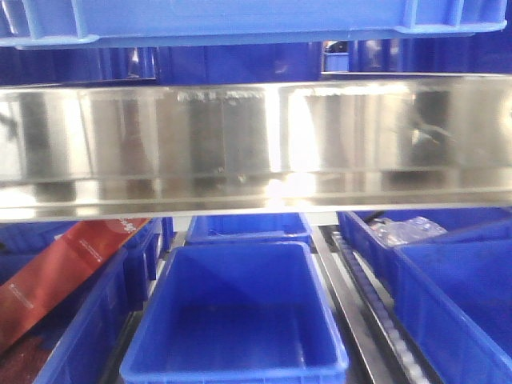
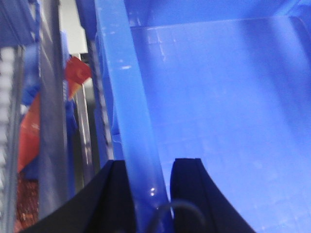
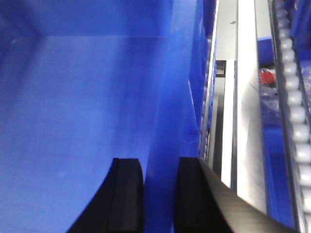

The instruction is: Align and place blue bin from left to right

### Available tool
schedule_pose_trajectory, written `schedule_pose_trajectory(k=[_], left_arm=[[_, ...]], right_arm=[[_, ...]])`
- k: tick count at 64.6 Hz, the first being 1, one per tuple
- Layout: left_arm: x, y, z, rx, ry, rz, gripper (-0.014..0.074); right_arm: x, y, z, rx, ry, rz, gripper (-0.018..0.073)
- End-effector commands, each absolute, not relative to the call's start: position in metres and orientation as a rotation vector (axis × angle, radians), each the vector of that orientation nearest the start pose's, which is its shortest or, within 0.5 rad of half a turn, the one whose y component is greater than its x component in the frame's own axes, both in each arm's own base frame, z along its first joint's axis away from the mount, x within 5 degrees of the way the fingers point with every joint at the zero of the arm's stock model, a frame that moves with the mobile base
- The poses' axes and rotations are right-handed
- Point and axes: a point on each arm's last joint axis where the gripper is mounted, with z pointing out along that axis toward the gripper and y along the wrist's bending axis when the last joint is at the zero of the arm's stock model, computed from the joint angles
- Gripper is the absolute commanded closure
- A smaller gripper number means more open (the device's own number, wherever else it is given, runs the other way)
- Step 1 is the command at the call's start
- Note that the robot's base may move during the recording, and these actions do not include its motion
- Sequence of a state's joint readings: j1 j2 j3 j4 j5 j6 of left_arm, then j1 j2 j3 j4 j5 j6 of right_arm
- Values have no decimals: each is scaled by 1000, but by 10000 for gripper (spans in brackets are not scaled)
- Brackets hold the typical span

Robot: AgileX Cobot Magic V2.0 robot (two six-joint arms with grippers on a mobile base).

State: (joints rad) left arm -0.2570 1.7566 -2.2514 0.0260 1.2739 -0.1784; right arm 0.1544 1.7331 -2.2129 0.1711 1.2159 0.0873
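Shows the blue bin (image 1: 240,20) high at the top of the front view, above a polished steel shelf rail (image 1: 256,136), long axis running left to right across the frame. Shows the left gripper (image 2: 151,194) straddling the bin's left rim, one black finger outside the wall and one inside, closed onto it. Shows the right gripper (image 3: 160,199) clamped the same way on the opposite, right wall. Puts the bin squarely between the two claws, each equally near its own end. Below the rail, shows smaller deep-blue bins (image 1: 236,320), a red packet (image 1: 56,280) lying across the left one; beside the held bin's right wall, a roller track (image 3: 291,121). Likely calls for both arms shifting sideways together, rim level.
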Motion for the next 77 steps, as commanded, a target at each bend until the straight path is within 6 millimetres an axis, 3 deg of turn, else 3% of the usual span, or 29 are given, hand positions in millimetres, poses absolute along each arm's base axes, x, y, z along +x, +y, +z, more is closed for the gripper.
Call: schedule_pose_trajectory(k=[1, 77], left_arm=[[339, -85, 511, 87, 2154, -205, 708], [339, -85, 511, 87, 2154, -205, 708]], right_arm=[[342, 66, 513, -107, 2102, 327, 631], [342, 66, 513, -107, 2102, 327, 631]])
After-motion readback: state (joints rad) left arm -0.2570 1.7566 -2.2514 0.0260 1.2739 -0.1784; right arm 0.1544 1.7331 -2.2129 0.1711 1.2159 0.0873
